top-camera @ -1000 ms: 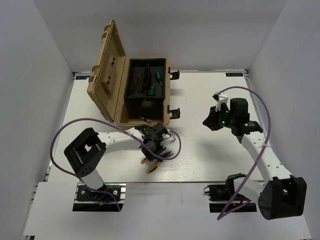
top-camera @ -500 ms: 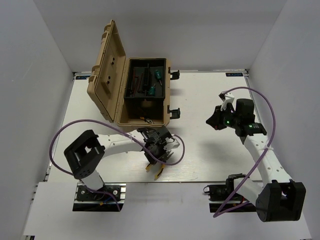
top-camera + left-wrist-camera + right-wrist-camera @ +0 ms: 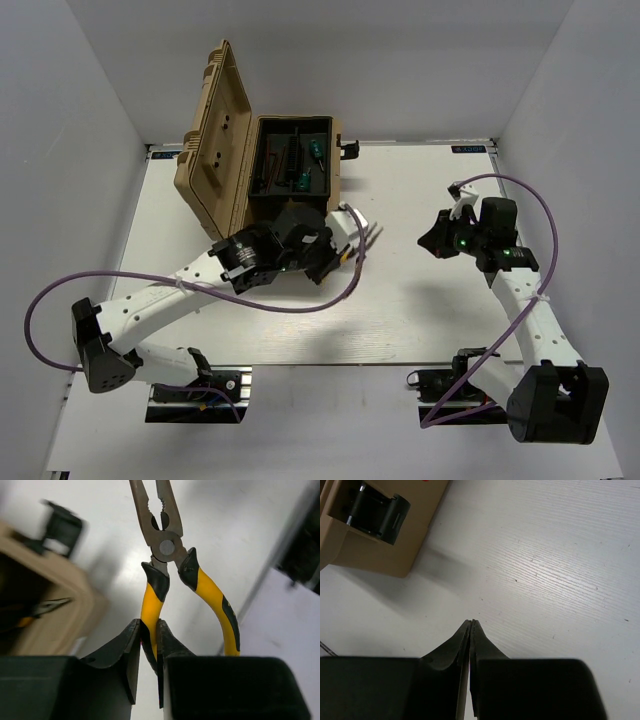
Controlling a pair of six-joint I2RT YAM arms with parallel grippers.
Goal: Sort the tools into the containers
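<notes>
Beside toolbox (image 3: 60, 595) corner, left gripper (image 3: 148, 630) clenched on pliers (image 3: 165, 545) by one handle; latch (image 3: 62, 527) nearby; right gripper (image 3: 470, 625) pinched, empty.

table (image 3: 420, 300): white, faint grain | carries: tan toolbox (image 3: 212, 150), open, far-left | contact: apparently flat

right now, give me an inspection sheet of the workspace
surface: white table, grained
job's things: toolbox open; two green screwdrivers in its tray; yellow pliers held beside the box
clutter: nothing seen
grippers: left gripper shut on one pliers handle; right gripper shut, empty, over the table
cables: purple cable loops off each arm
surroundings: white walls
</notes>
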